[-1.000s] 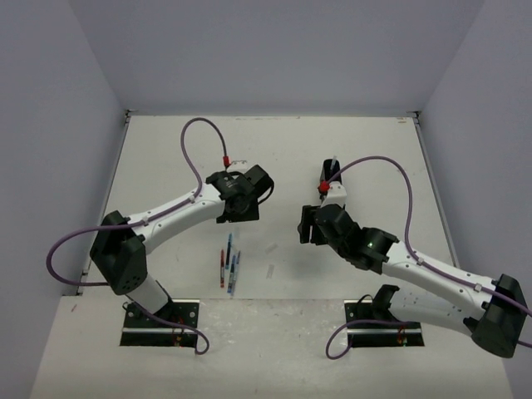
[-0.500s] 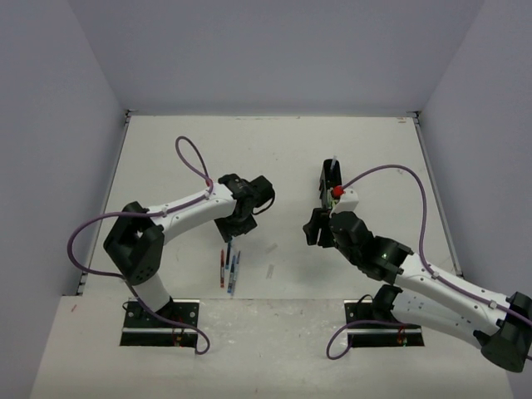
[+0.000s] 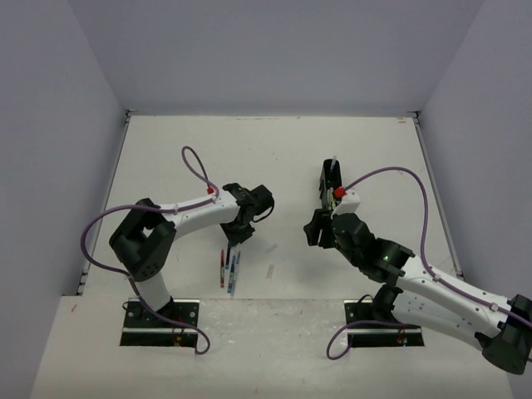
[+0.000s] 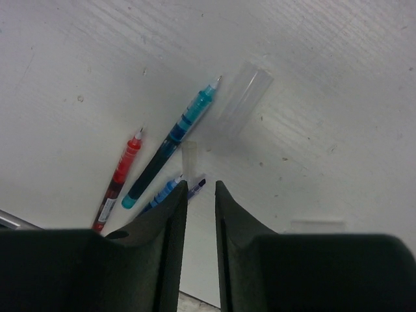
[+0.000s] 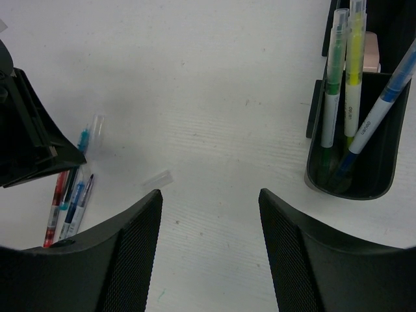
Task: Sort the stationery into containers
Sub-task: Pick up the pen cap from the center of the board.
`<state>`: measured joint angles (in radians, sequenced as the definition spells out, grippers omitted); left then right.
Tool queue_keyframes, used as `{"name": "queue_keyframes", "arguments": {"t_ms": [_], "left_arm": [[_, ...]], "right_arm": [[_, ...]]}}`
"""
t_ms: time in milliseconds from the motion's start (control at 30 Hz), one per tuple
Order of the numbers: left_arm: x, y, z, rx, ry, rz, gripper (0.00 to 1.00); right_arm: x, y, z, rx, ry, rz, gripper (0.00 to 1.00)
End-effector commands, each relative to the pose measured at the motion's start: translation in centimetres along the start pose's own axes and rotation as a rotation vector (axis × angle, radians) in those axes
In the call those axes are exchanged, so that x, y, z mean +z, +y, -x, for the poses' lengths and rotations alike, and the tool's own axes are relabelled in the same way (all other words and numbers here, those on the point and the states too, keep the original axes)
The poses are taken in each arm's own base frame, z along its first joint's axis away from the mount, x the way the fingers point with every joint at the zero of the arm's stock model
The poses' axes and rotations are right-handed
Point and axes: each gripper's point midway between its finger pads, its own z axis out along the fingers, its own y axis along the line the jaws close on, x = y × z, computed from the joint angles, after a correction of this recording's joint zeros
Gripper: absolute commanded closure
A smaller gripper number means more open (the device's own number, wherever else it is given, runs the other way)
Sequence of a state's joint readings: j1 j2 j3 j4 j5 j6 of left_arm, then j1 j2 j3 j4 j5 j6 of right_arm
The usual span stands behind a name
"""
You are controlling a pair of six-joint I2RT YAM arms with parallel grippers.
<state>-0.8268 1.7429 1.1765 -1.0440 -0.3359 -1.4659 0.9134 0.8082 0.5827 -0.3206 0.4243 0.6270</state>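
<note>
Several loose pens (image 3: pixel 229 268) lie side by side on the white table near the front. In the left wrist view they are a red pen (image 4: pixel 120 175), a teal pen (image 4: pixel 172 138), a blue pen (image 4: pixel 161 192) and a dark-tipped pen (image 4: pixel 197 186). My left gripper (image 3: pixel 236 243) (image 4: pixel 201 185) hangs just over their tips, jaws a narrow gap apart, with the dark-tipped pen's end showing between them. The black container (image 3: pixel 330 176) (image 5: pixel 385 156) holds a green marker (image 5: pixel 331 84), a yellow marker (image 5: pixel 354 71) and a blue pen (image 5: pixel 383 104). My right gripper (image 3: pixel 314 230) (image 5: pixel 209 193) stands open and empty beside it.
A clear cap (image 4: pixel 244 97) lies just beyond the teal pen. Another clear cap (image 5: pixel 158 177) (image 3: pixel 271 270) lies between the two grippers. A pinkish eraser-like piece (image 5: pixel 372 52) sits behind the markers. White walls enclose the table at the back and both sides.
My left gripper has swung down and back toward the loose pens, and its jaws have narrowed a lot. The right gripper has barely moved, still open.
</note>
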Motion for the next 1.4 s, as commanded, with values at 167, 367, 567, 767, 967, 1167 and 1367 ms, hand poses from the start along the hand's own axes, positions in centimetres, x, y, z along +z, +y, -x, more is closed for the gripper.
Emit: {"name": "queue_keyframes", "arguments": {"t_ms": [167, 367, 567, 767, 967, 1167, 1367], "left_arm": [[1.6, -0.2, 0.1, -0.048, -0.014, -0.010, 0.77], [2.5, 0.5, -0.1, -0.046, -0.005, -0.008, 0.78], [3.0, 0.3, -0.4, -0.033, 0.000, -0.040, 0.83], [3.5, -0.6, -0.8, 0.014, 0.012, -0.086, 0.94], [2.8, -1.8, 0.1, 0.126, -0.044, -0.168, 1.00], [-1.2, -1.5, 3.3, 0.266, -0.250, -0.263, 1.00], [-5.4, -5.0, 4.2, 0.612, -0.315, -0.460, 1.00]], "right_arm": [[0.5, 1.0, 0.6, -0.004, -0.006, 0.026, 0.38], [0.6, 1.1, 0.4, -0.009, 0.003, 0.026, 0.38], [0.6, 1.2, 0.4, -0.011, 0.006, 0.032, 0.38], [0.6, 1.2, 0.4, -0.011, 0.005, 0.035, 0.38], [0.5, 1.2, 0.4, -0.014, 0.005, 0.036, 0.38], [0.3, 1.2, 0.6, -0.013, -0.003, 0.043, 0.38], [0.1, 0.9, 1.0, -0.005, -0.024, 0.031, 0.39]]}}
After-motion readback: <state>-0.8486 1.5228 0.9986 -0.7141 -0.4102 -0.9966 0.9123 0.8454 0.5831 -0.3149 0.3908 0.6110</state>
